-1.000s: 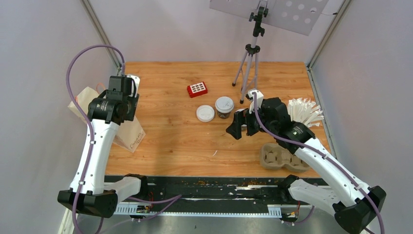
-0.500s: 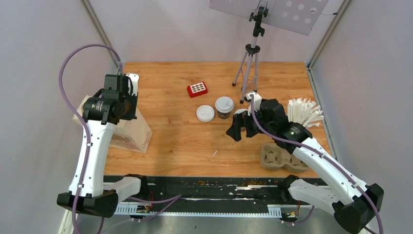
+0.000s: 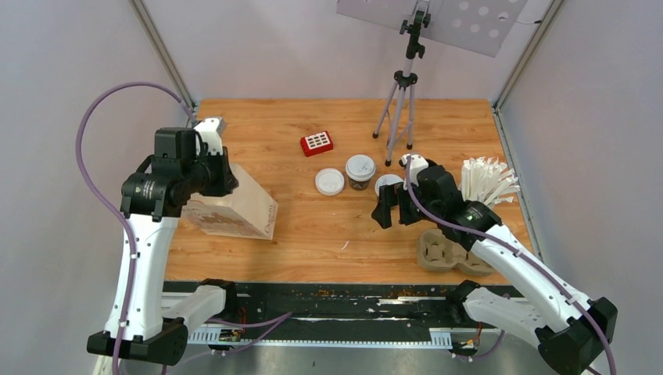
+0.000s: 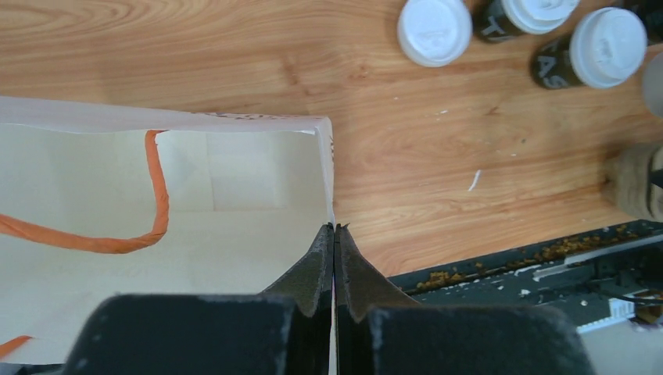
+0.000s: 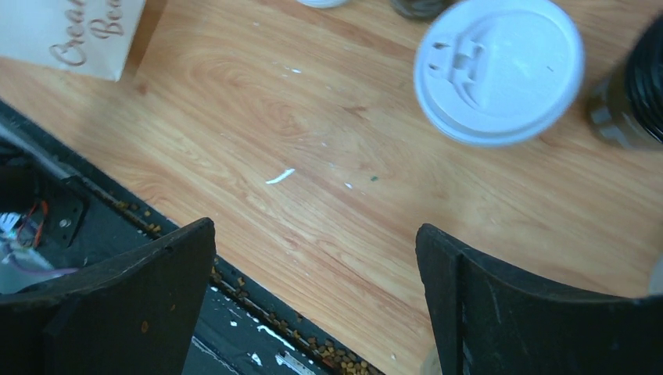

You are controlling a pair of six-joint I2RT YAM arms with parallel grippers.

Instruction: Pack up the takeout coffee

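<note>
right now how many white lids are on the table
3. The left lid lies nearest the paper bag, no cup visible beneath it; the middle lid tops a black cup; the right lid sits by the right gripper. The right arm may hide others.

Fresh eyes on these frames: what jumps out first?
First, the left gripper, pinched shut on the rim of the open paper bag at the left side of the table, with an orange handle drooping inside the bag. Next, the white-lidded black cups clustered mid-table, with the right gripper wide open and empty just beside them.
</note>
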